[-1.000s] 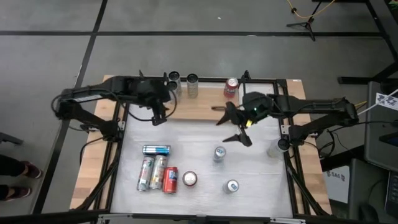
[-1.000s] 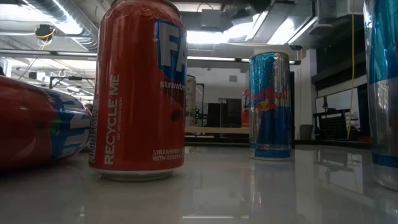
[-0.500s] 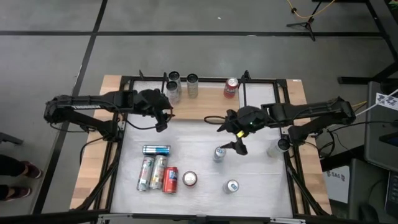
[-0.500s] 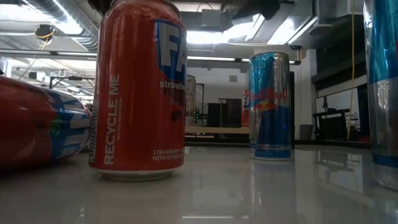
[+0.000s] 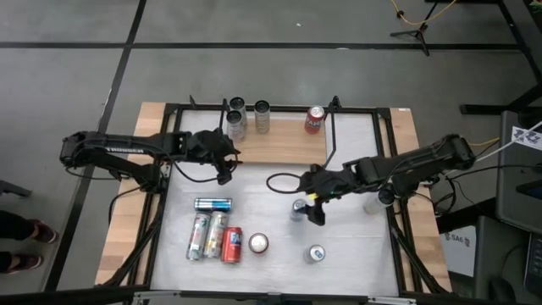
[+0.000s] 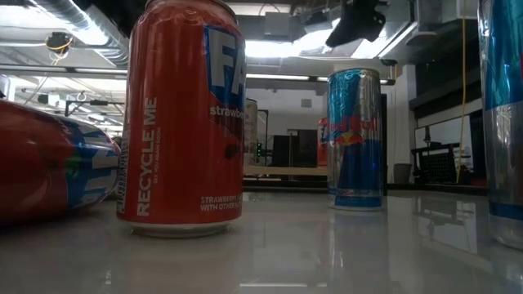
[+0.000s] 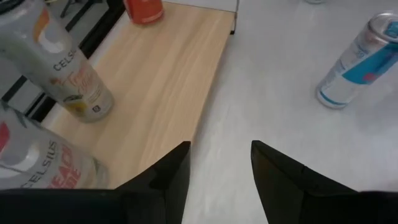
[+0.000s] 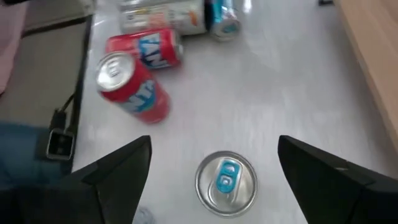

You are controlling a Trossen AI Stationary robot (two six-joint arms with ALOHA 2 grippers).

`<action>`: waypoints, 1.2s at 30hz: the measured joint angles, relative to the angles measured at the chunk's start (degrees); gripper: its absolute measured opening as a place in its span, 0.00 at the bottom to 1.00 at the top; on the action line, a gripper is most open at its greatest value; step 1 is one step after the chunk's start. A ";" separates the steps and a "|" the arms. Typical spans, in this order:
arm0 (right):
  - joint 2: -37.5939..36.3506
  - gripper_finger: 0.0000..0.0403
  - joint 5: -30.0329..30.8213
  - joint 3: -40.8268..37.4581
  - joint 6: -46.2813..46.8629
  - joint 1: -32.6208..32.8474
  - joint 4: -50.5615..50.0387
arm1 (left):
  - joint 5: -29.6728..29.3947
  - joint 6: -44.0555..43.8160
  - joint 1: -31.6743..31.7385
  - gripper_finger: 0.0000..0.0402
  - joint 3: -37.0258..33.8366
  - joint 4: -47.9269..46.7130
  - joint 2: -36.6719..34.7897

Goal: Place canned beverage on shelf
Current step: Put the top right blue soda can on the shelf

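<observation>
- Cans are what I am after, and my right hand hangs over an upright blue-and-silver can standing on the white worktop; its top, with the blue tab, shows straight below between my two spread fingers.
- I keep that hand released and wide so both fingers can pass down either side of the can; nothing is grasped yet.
- From the low view my fingers sit above the can's rim, clear of it, so I judge a descent comes before any squeeze.
- My left hand waits at the front edge of the shelf, fingers part-spread and holding nothing, kept back so the right arm has room.
- That shelf is the light-wood board at the far side of the worktop; three pale cans and a red one already stand on it, with bare board between them where another can would fit.
- Farther out, near the front left of the worktop, several cans lie on their sides, beside an upright red can.
- Another upright blue-and-silver can stands nearer the front right.
- Picking an upright can means I can carry it over without turning it.
</observation>
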 joint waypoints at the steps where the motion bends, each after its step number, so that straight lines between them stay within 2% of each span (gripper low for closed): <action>1: 0.52 0.86 1.00 0.00 1.91 0.33 0.01 | 0.02 -0.02 -0.31 0.39 0.00 0.00 0.00; 9: 3.06 0.86 9.11 0.00 13.08 2.67 -0.97 | 0.00 0.04 -3.32 0.39 0.00 0.00 0.00; 18: 6.44 0.86 11.36 0.00 16.45 3.62 -4.08 | -0.02 0.07 -6.02 0.39 0.00 -0.04 0.00; 36: 9.31 0.86 6.85 -0.02 19.38 3.58 -4.92 | -0.24 0.09 -6.95 0.39 0.00 0.07 0.00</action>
